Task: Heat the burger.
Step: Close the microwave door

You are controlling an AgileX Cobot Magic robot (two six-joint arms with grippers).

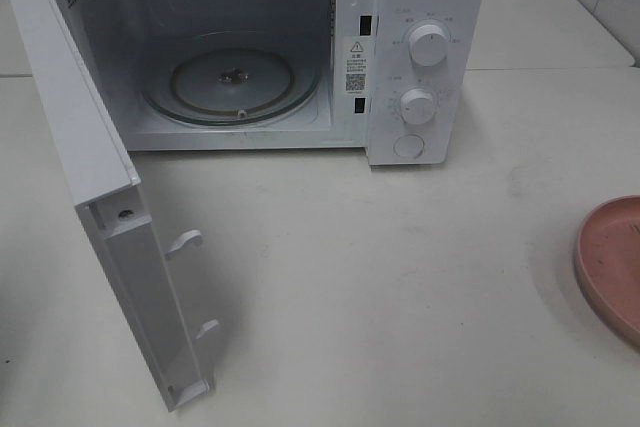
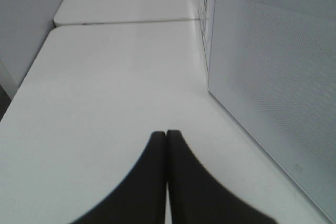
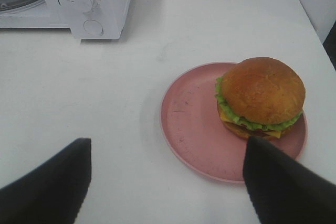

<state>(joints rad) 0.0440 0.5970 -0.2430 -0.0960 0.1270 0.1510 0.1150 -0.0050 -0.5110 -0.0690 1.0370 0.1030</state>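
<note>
Right wrist view — the burger point(image 3: 261, 97) is seen on the far side of the pink plate point(image 3: 194, 129), on the bench point(image 3: 105, 103) well apart from the microwave point(image 3: 79, 3). The right pincer point(image 3: 167, 174) is held wide and empty, with the burger lying ahead of it and off toward one finger, so this arm is judged the nearer. The left pincer point(image 2: 166, 140) is pressed shut on nothing beside the microwave's open door — far from the burger. The door point(image 1: 110, 237) is swung open.
</note>
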